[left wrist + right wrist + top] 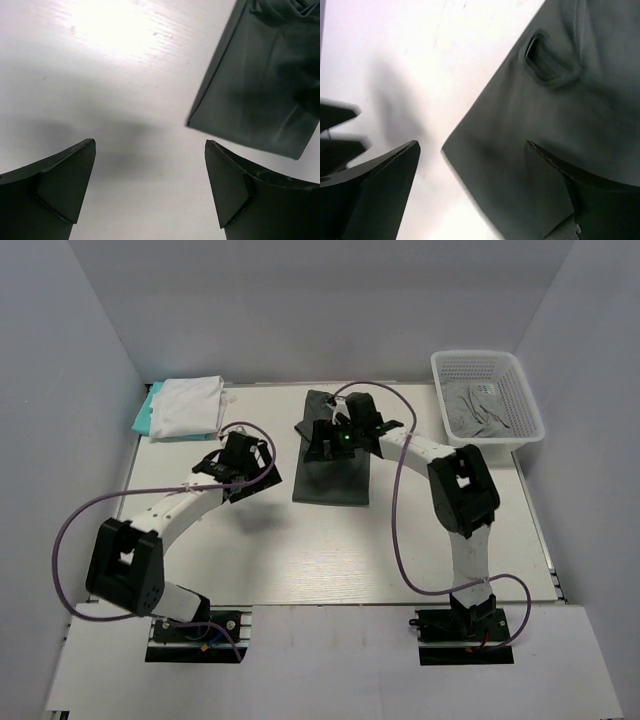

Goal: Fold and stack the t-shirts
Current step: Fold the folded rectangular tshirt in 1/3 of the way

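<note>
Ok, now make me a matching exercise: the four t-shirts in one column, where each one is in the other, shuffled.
Things:
1. dark charcoal t-shirt
2. white t-shirt
3. teal t-shirt
4. lighter grey t-shirt

Places:
A. crumpled inside the white basket at the far right
B. at the far left under another shirt, only its edge showing
C. folded flat, alone in the middle
D. on top of the pile at the far left

Pairs: 1-C, 2-D, 3-B, 4-A
</note>
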Motion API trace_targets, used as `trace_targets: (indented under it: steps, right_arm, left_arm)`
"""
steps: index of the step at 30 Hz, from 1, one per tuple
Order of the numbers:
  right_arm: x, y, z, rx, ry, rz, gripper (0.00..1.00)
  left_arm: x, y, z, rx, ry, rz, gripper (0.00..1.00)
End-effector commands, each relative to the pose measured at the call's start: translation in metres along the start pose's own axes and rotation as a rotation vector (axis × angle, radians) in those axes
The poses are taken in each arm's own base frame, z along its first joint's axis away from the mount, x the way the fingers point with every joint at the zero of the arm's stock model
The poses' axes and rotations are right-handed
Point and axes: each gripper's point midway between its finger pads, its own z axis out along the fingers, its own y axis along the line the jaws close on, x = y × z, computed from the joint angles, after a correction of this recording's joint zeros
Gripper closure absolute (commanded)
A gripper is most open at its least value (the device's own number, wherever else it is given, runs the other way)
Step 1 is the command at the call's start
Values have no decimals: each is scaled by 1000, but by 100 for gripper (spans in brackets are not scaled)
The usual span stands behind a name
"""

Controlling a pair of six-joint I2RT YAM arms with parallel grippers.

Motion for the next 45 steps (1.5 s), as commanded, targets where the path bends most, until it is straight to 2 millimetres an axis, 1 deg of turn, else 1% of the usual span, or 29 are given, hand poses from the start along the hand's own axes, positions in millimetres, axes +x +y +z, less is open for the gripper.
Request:
trace_targets:
  steps: [1,3,4,7,10,12,14,16,18,19,20,21,22,23,24,25,26,27,28,29,30,32,33,34,35,36,37,41,45]
  right_arm:
    - [-35,6,19,-58,-59,-56,10]
    - [-41,2,36,-57,-44,-45,10]
    - [-37,-4,44,-50,-32,-25,10]
    - [-57,-10,58,-28,-81,-14,10]
    - [-75,-17,67,1,-148,-14,10]
    - [-94,-17,68,-18,-218,13,10]
    - [-104,-20,69,-10,-248,57,10]
    - [-115,-20,64,-11,-271,83,10]
    - [-109,-21,60,-16,-251,85,10]
    - [-123,-4,40,-29,-281,61,10]
    - [-103,-11,41,-14,-239,70,10]
    - [-101,-11,35,7,-243,24,10]
    - [-122,14,-1,-1,-308,-21,10]
    - [-90,-4,2,54,-254,-9,10]
    - [-83,-11,-6,89,-253,-9,10]
    - [-98,11,-45,90,-309,-24,10]
    - [-70,-7,-48,147,-264,27,10]
    - [-61,-1,-73,169,-287,30,10]
    - [-33,-17,-76,213,-246,79,10]
    - [-21,-24,-81,249,-237,99,10]
    - [6,-32,-94,284,-218,134,10]
    - [29,-45,-105,348,-175,175,10]
    - [49,-49,-110,364,-144,189,10]
    - [60,-53,-114,384,-119,209,10]
    - [67,-53,-115,376,-106,217,10]
    - [83,-55,-117,379,-83,229,10]
    - [89,-55,-116,373,-74,243,10]
    - [108,-56,-111,333,-51,284,10]
    - [121,-57,-97,291,-8,316,10]
  left_arm:
    - [3,22,-21,-57,-47,-49,0]
    - [9,30,-28,-73,-43,-57,0]
    - [9,33,-28,-88,-45,-66,0]
    - [7,38,-31,-112,-64,-65,0]
    - [10,41,-29,-125,-50,-62,0]
    - [9,39,-28,-126,-49,-61,0]
    - [10,38,-25,-120,-42,-61,0]
    - [9,37,-21,-127,-34,-59,0]
    - [12,33,-18,-117,-10,-46,0]
    - [11,31,-17,-102,-10,-33,0]
    - [8,25,-13,-79,-17,-25,0]
    - [8,18,-13,-39,-9,3,0]
    - [11,10,-7,-16,7,29,0]
    - [11,-3,-4,33,12,51,0]
    - [14,-7,-3,54,34,82,0]
    - [15,-14,1,81,47,91,0]
    - [15,-27,3,137,65,90,0]
    - [21,-26,12,137,88,104,0]
    - [20,-31,15,148,91,104,0]
    - [24,-33,18,167,111,118,0]
    - [28,-34,27,173,121,127,0]
    - [31,-43,33,201,143,145,0]
    - [30,-46,36,201,145,145,0]
    - [37,-45,42,204,171,155,0]
    - [36,-46,45,203,172,155,0]
    - [40,-50,47,214,182,162,0]
    - [42,-51,49,224,188,162,6]
    - [54,-49,59,211,217,180,16]
    - [63,-48,67,203,238,189,35]
